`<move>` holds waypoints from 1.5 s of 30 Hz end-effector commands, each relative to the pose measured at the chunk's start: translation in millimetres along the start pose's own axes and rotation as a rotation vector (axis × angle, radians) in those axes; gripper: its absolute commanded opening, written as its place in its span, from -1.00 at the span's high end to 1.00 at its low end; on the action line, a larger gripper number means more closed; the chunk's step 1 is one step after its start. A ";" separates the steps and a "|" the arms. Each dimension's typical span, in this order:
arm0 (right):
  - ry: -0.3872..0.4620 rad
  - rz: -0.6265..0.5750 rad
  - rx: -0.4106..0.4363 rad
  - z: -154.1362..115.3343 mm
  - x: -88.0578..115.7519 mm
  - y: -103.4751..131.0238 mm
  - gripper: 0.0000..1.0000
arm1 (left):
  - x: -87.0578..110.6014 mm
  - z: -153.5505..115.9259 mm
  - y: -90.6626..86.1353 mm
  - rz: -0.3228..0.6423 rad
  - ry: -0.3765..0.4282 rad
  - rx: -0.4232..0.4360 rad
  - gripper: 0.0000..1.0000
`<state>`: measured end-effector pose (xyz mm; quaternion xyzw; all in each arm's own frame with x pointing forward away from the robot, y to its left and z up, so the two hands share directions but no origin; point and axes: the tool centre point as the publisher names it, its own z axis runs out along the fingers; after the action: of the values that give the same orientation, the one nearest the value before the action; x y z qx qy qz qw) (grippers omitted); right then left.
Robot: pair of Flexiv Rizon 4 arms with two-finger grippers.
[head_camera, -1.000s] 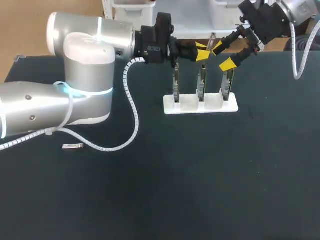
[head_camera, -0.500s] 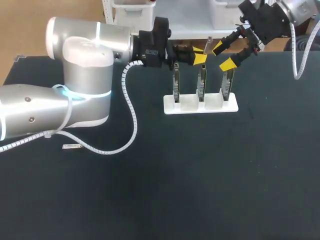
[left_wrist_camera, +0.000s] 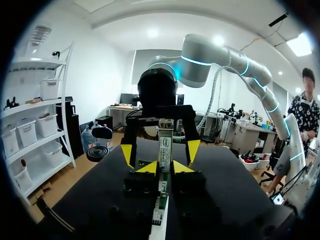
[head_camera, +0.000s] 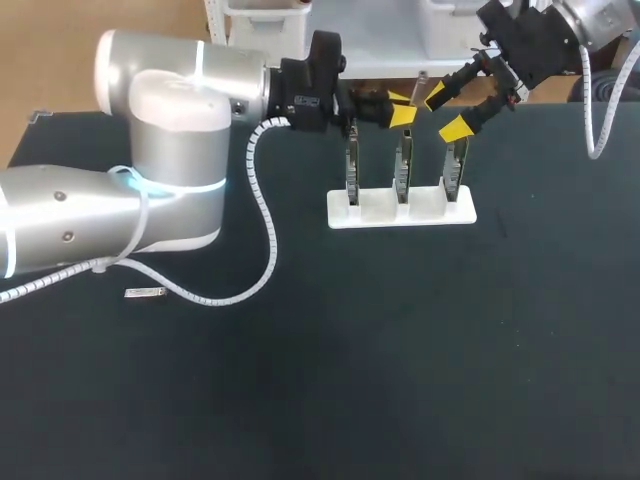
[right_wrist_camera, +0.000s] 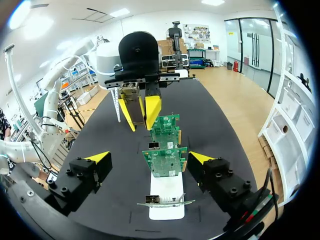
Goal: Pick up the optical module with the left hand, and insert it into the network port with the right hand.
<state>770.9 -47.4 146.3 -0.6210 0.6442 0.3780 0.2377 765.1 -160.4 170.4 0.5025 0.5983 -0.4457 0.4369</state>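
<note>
Two grippers sat nose to nose near the network cards (head_camera: 402,170); left gripper (left_wrist_camera: 160,167) pinched the optical module (left_wrist_camera: 164,145), right gripper (head_camera: 446,112) gaped wide just beside it; handover step imo; next, right needed to clamp its free end squarely.

"What sort of place is this?"

"A robotics lab, set up as an electronics bench. My left arm (head_camera: 170,110) and my right arm (head_camera: 600,15) both reach in over a black table (head_camera: 400,380)."

"What on the table tells you that?"

"At the far side a white stand (head_camera: 380,212) holds three green circuit boards (head_camera: 403,165) upright in a row, bare and uncased. Nearer, at the left, a small metal part (head_camera: 145,292) lies flat, well apart from the stand."
</note>
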 end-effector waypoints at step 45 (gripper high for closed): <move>-0.001 0.000 0.000 0.0 0.1 0.0 -1.00 | 1.1 7.5 1.2 -0.010 0.013 0.021 1.00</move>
<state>770.9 -47.4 146.3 -0.6210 0.6442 0.3780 0.2377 763.4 -165.9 170.0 0.5059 0.5997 -0.4492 0.4273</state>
